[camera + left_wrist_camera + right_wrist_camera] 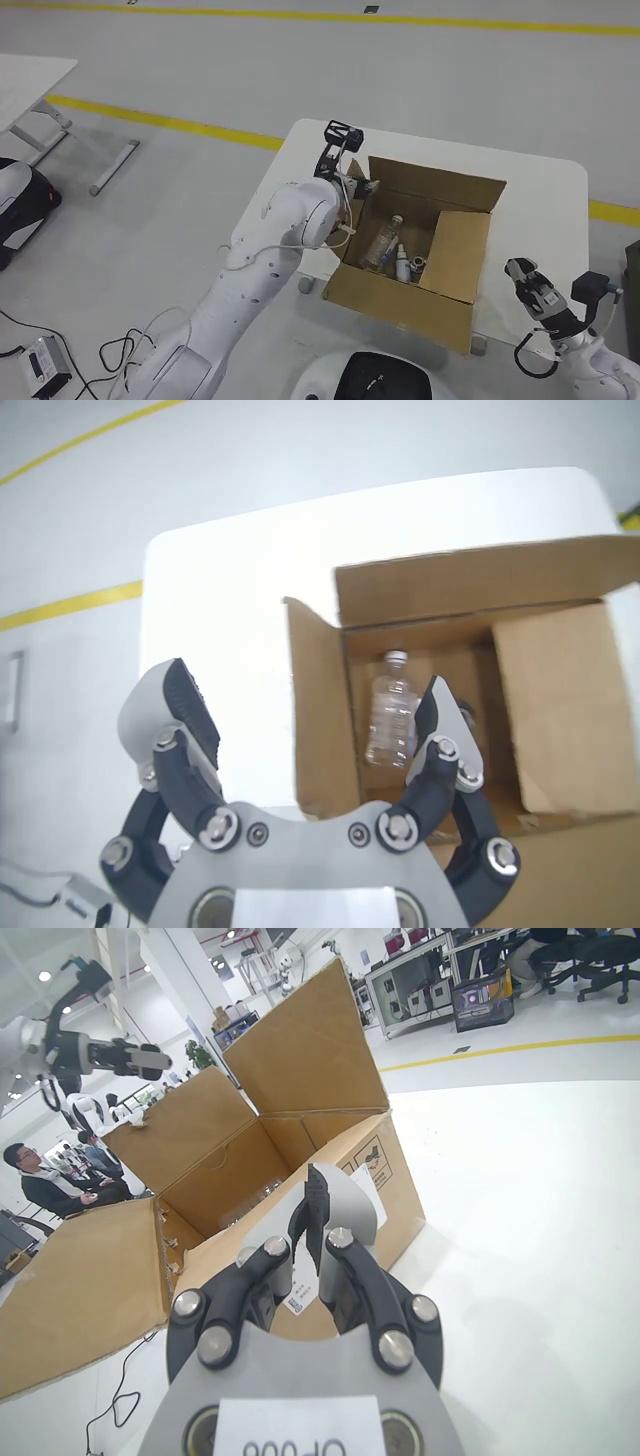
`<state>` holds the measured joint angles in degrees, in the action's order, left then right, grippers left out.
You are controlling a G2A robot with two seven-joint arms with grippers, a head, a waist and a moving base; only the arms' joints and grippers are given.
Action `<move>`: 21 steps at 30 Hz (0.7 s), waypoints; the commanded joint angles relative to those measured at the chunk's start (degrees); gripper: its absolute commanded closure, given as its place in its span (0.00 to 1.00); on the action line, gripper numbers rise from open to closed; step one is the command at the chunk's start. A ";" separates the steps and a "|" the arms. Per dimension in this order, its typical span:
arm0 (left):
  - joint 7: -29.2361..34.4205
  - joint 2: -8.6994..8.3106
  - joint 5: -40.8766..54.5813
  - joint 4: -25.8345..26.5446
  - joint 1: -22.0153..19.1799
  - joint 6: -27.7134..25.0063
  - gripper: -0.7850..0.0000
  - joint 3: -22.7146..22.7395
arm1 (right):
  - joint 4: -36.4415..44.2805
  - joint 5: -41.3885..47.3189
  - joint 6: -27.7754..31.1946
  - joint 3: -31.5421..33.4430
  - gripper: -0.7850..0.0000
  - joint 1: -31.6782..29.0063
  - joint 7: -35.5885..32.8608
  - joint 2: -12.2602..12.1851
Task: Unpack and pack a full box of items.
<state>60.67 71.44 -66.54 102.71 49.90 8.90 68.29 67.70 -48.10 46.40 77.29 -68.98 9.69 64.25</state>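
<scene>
1. Looking down in the top view, the open cardboard box (pixel 400 295) sits at the middle of the white table (pixel 540 190). Its contents lie together inside: a clear plastic bottle (pixel 382 240), a smaller white bottle (pixel 401 262) just beside it, and a small dark-topped item (pixel 417 266) that I cannot identify
2. The left wrist view adds detail on the clear plastic bottle: a ribbed, see-through wall and a pale cap against the matte brown cardboard
3. The right wrist view adds the box's outer wall, which carries a white label (pixel 300 1300) and black printed symbols. It also shows ragged, torn edges along the rim and the smooth tabletop beside the box
4. Counted: one box, three things inside it, two grippers
5. The left gripper (pixel 306 677) hangs above the box's rim at 10 o'clock from the box's centre. Its two fingers are spread wide with nothing between them, and black ridged pads (pixel 195 710) line the grey metal fingers
6. The right gripper (pixel 315 1178) is at 4 o'clock from the box, near its outer wall but apart from it, fingers pressed together on nothing
</scene>
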 commanded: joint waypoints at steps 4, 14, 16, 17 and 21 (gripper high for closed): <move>3.06 0.45 21.67 0.76 1.20 -8.71 0.00 0.62 | -0.24 -0.10 -0.09 0.25 1.00 -0.23 0.26 0.00; 12.09 1.18 50.93 -8.74 -1.56 -16.25 0.00 -1.66 | 0.70 -0.25 -0.29 1.29 1.00 -1.70 0.71 -0.14; 12.09 1.18 50.93 -8.74 -1.56 -16.25 0.00 -1.66 | 1.22 -0.18 -0.04 1.16 1.00 -1.96 0.61 -0.12; 12.09 1.18 50.93 -8.74 -1.56 -16.25 0.00 -1.66 | 1.47 -0.29 0.35 0.97 1.00 -2.05 0.34 -0.11; 12.09 1.18 50.93 -8.74 -1.56 -16.25 0.00 -1.66 | 1.62 -1.02 0.66 0.10 1.00 -2.04 -0.08 0.03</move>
<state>72.76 72.63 -15.63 93.97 48.34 -7.35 66.63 69.38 -49.08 47.17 77.64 -71.05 9.54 64.22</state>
